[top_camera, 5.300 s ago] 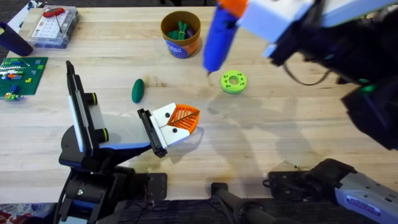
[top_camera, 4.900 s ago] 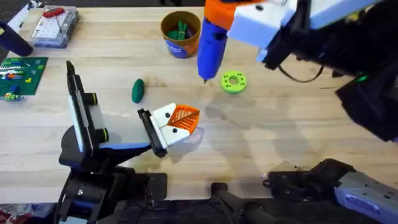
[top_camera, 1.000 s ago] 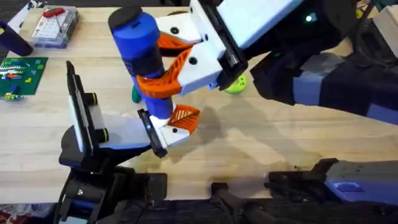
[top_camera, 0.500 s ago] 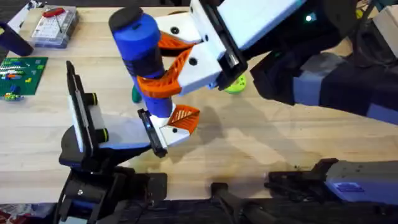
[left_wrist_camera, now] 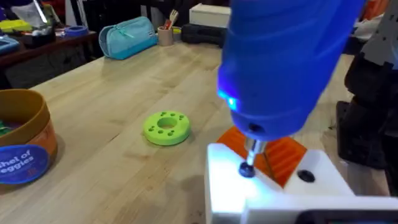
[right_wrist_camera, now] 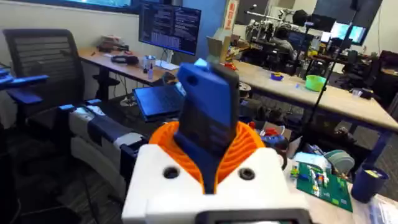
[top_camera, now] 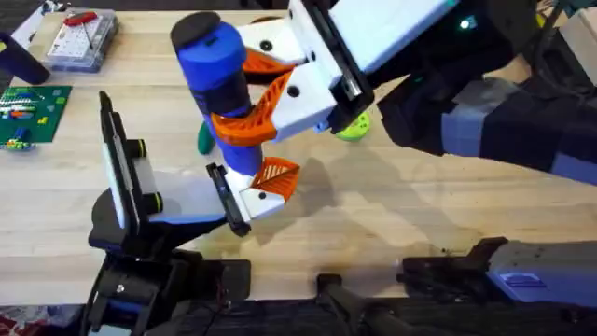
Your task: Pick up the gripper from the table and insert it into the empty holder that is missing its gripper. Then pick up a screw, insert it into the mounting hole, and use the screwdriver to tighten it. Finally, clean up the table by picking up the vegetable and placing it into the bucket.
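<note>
The screwdriver (top_camera: 218, 89) stands nearly upright over the middle-left of the table, its long axis vertical, black cap up and thin metal tip down. In the left wrist view the tip meets a dark screw (left_wrist_camera: 247, 169) seated in the white block of the left gripper (top_camera: 264, 185). The right gripper (top_camera: 250, 105) is clamped round the blue barrel, its orange ribbed pads (top_camera: 244, 128) pressing on either side; the right wrist view shows the same grip (right_wrist_camera: 210, 158). Whether the left gripper's own fingers are apart or together I cannot tell.

The surface is a pale wooden table (top_camera: 401, 219) with visible plank seams. The right wrist view looks out on an office with desks, monitors and a dark chair.

Counted: one screwdriver; one dark-green vegetable (top_camera: 202, 142), part hidden, at about 8 o'clock of the barrel's midpoint; one lime-green disc (top_camera: 354, 127) at 3 o'clock of it; one bucket (left_wrist_camera: 22, 146), well apart from the disc in the left wrist view; one clear parts box (top_camera: 79, 37) at the table's 10 o'clock corner; one green board (top_camera: 30, 107) just below it.
</note>
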Controlling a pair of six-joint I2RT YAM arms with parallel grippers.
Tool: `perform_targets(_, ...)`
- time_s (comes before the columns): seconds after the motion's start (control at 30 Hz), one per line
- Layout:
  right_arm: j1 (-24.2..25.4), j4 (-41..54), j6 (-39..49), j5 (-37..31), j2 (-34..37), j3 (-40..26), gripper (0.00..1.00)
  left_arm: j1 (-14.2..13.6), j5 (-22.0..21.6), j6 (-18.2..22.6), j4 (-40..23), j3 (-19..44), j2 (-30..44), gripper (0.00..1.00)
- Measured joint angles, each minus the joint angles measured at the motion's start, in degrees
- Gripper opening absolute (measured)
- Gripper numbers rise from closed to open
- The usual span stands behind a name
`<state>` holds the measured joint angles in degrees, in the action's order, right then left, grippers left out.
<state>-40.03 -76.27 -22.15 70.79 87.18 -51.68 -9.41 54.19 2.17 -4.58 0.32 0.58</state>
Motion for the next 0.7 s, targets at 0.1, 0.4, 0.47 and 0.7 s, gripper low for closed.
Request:
perform_targets(0.1,0.0,0.0,0.07,0.04,0.0,0.0,0.045,0.0,0.0,0.0,0.0,0.0,0.0,0.011)
perform_targets(0.4,0.0,0.22,0.15,0.04,0.0,0.0,0.045,0.0,0.0,0.0,0.0,0.0,0.0,0.011)
perform_targets(0.47,0.0,0.84,0.15,0.04,0.0,0.0,0.045,0.0,0.0,0.0,0.0,0.0,0.0,0.011)
perform_targets(0.7,0.0,1.07,0.17,0.04,0.3,0.0,0.046,0.0,0.02,0.0,0.0,0.0,0.0,0.011)
